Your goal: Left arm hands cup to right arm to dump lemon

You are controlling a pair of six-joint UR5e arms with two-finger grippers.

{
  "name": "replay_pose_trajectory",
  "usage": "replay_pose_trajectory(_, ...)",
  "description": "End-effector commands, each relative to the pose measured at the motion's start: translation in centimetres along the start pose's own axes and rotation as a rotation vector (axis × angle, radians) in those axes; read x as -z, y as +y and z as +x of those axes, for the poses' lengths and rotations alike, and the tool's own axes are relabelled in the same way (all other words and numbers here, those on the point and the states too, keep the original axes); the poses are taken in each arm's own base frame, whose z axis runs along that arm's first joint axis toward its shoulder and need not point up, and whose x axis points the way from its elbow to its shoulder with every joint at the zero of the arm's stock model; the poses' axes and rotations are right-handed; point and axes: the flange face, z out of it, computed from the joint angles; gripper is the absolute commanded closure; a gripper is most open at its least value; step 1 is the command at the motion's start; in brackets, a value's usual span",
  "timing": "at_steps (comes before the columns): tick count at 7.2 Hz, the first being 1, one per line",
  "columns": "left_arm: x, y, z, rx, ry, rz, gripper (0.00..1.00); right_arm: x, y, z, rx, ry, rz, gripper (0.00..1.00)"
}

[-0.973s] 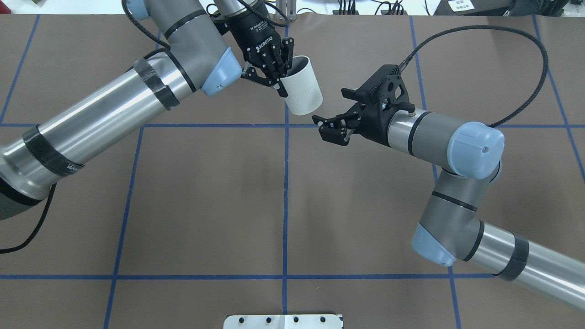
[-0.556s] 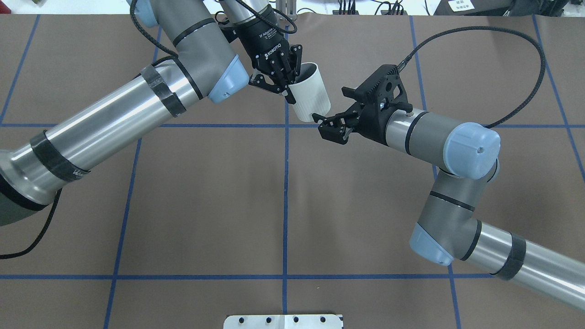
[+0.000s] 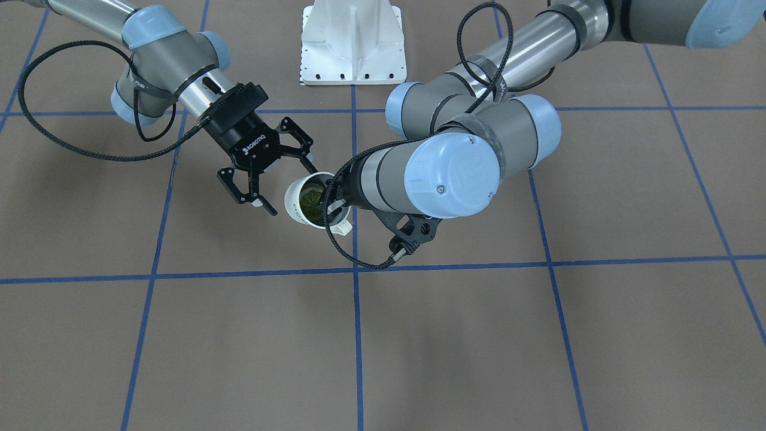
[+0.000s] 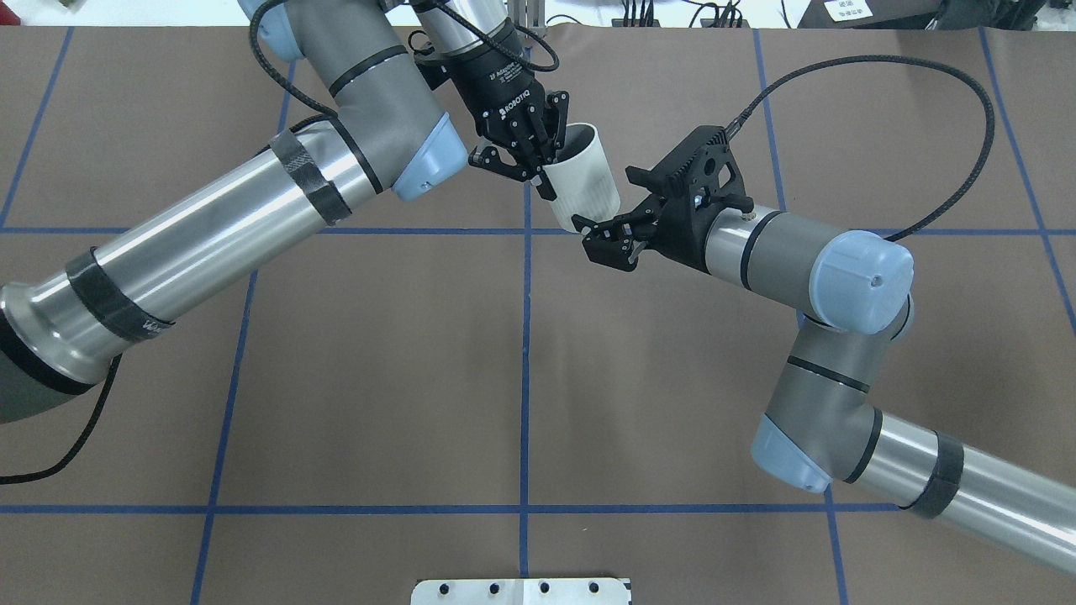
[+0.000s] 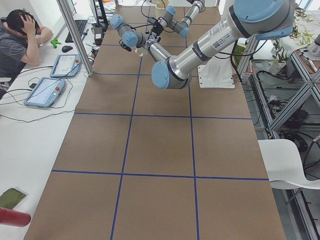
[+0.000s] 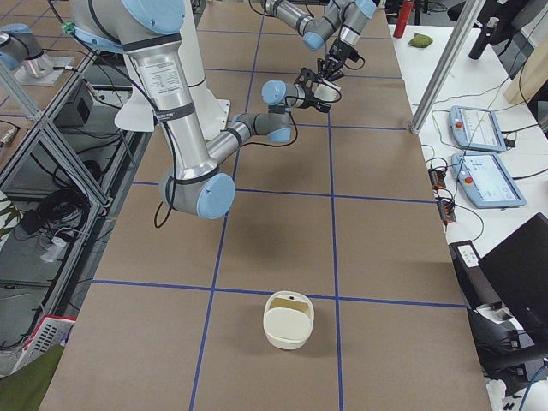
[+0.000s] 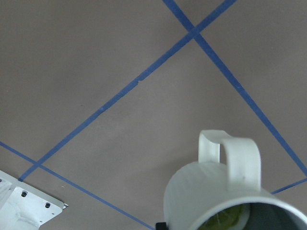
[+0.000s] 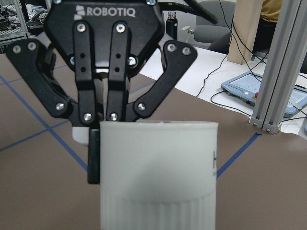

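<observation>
Cup (image 4: 584,181) is up off the surface (image 4: 378,378), tilted, in the upper middle of the overhead view. The left gripper (image 4: 545,164) has its fingers clamped on the rim. The right gripper (image 4: 598,238) sits just below and to the right, fingers apart, tips by the cup's base and not closed on it.

From overhead the cup's inside reads only as dark. The front-facing view shows what's in there: the lemon (image 3: 311,200), yellow-green, lying in the cup's mouth. The handle (image 3: 341,227) pokes out beneath the left arm's wrist (image 3: 452,173), which hides the left gripper in that view.

The left wrist camera looks past the handle to the same lemon at the bottom edge of its frame. The right wrist camera gets the cup side-on, dead centre and ribbed low down. A sliver of black lettering (image 8: 214,160) shows at its right edge, with the left fingers pinching the rim above.

The right-side view catches a cream tub (image 6: 288,319) on the surface at bottom centre, well apart from both arms.
</observation>
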Motion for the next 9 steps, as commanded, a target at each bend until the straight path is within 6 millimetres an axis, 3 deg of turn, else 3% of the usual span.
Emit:
replay_pose_trajectory(1, 0.0, 0.4, 0.2, -0.005, 0.001, -0.001, 1.0, -0.1, 0.1, -0.3, 0.0, -0.005, -0.002, 0.01)
replay_pose_trajectory(3, -0.3, 1.4, 0.4, -0.016, -0.002, -0.006, 1.0, -0.7, -0.1, -1.0, -0.001, -0.01, 0.002, 0.01)
replay_pose_trajectory(9, -0.8, 1.4, 0.3, -0.019, -0.007, -0.009, 1.0, -0.7, 0.2, -0.7, 0.001, 0.005, 0.003, 0.01)
